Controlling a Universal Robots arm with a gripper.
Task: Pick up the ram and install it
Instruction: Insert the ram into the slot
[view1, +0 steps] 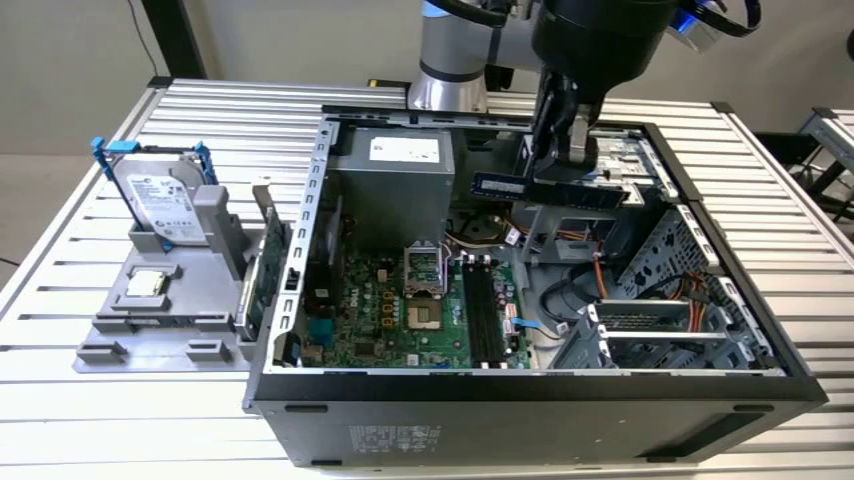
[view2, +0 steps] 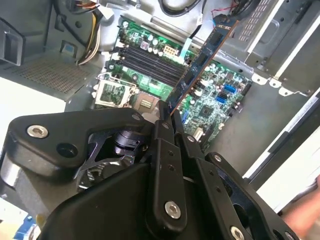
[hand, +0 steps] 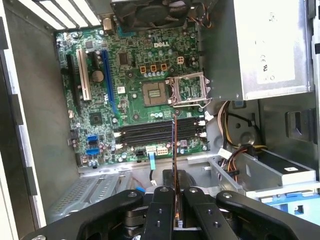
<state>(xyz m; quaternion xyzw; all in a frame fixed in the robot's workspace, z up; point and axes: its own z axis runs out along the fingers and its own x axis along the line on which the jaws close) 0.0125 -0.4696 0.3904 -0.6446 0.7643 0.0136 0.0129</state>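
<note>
Second wrist view: hand (view2: 167, 120) pinching ram (view2: 204, 56), stick held in air above motherboard (view2: 220, 95), apart from black slots (view2: 150, 62). Exterior view: ram level over far part of open case (view1: 534, 385); case on tabletop (view1: 80, 440); blue-handled drive (view1: 167, 205) upright in grey holder (view1: 154, 335) near tabletop's edge at the exterior view's left.

This looks like a robotics lab or assembly test bench. A ribbed aluminium worktop (view1: 227, 110) carries an opened computer case (view1: 534, 420) at the centre of the exterior view and, at the left, a grey parts fixture (view1: 147, 335) holding a hard drive (view1: 160, 205). A robot arm's base (view1: 447, 70) rises at top centre.
</note>
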